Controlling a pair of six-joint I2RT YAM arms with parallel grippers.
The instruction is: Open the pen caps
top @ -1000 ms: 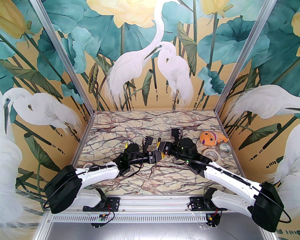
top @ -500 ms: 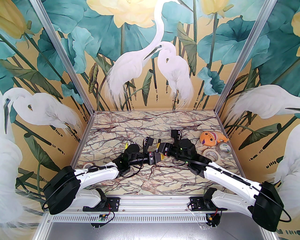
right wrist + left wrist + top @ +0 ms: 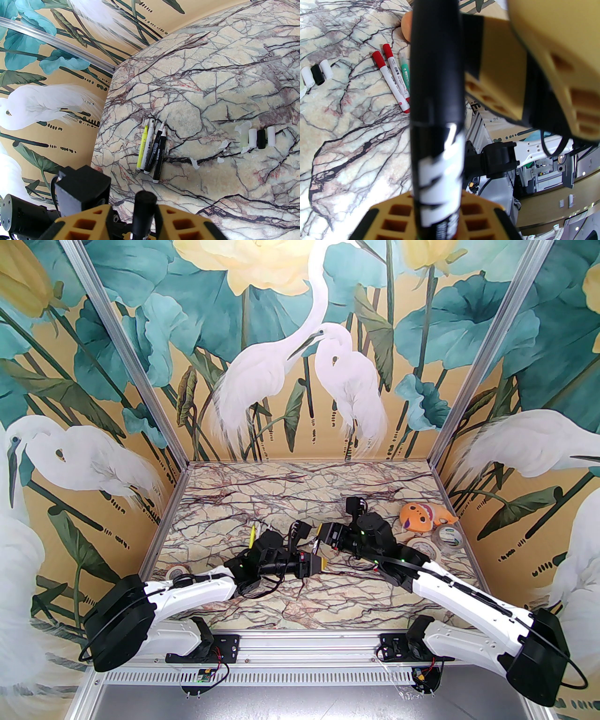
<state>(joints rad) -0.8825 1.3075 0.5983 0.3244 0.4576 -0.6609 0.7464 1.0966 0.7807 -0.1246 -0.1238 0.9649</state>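
Observation:
My left gripper [image 3: 315, 563] [image 3: 438, 211] is shut on the barrel of a black pen with white lettering [image 3: 438, 150]. The pen's black cap [image 3: 437, 58] still sits on it. My right gripper [image 3: 320, 533] [image 3: 145, 215] is open, its jaws standing loosely around the cap end [image 3: 146, 201] with a gap on one side. Loose pen caps lie in a row: a pale one [image 3: 244, 138], a white one [image 3: 252, 138], a black one [image 3: 261, 138] and another white one [image 3: 271, 136]. Two red-capped pens [image 3: 378, 58] and a green pen [image 3: 404, 70] lie capped. Several uncapped pens [image 3: 152, 150] lie together.
An orange fish toy [image 3: 422, 516] and two tape rolls [image 3: 424, 549] sit at the right wall. Another tape roll [image 3: 176, 573] lies by the left arm. Torn white scraps [image 3: 195, 164] dot the marble table [image 3: 290, 488] between the uncapped pens and the loose caps.
The left jaws closed on the pen and the left arm drew back toward the near edge. The right jaws eased apart and the right arm shifted slightly away.

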